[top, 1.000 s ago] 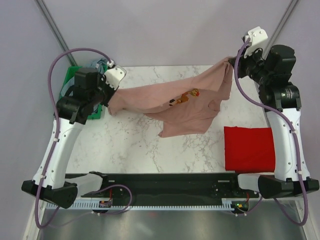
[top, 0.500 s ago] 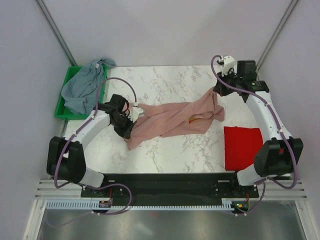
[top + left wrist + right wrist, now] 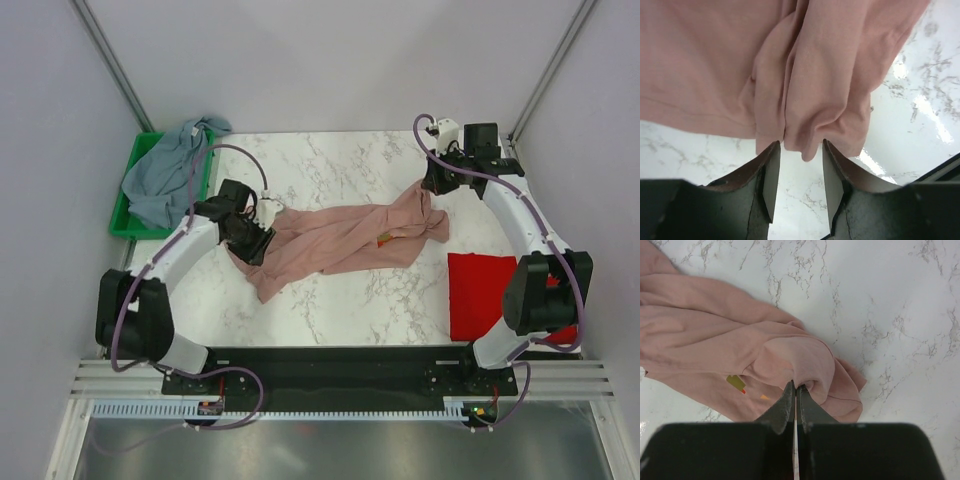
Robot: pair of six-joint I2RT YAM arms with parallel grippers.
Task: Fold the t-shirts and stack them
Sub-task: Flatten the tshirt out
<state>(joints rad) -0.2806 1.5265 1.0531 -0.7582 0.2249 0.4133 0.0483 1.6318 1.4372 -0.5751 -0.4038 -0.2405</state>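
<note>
The dusty-pink t-shirt (image 3: 345, 240) lies crumpled in a long band across the middle of the table, its small print (image 3: 736, 383) partly showing. My left gripper (image 3: 801, 150) stands open at the shirt's left end (image 3: 805, 85), with a fold of cloth hanging just between its fingertips. My right gripper (image 3: 795, 388) is shut on a bunched fold at the shirt's right end (image 3: 432, 200). A red t-shirt (image 3: 487, 296) lies folded flat at the right front. A grey-blue t-shirt (image 3: 165, 178) is draped over the green bin.
The green bin (image 3: 121, 224) stands at the table's left edge, behind my left arm. Bare marble table (image 3: 330, 160) shows behind the pink shirt and in front of it. Dark rails run along the near edge.
A second ago both arms held the pink shirt stretched up in the air. They have lowered it onto the table, and the left gripper has opened and let go of its end.
</note>
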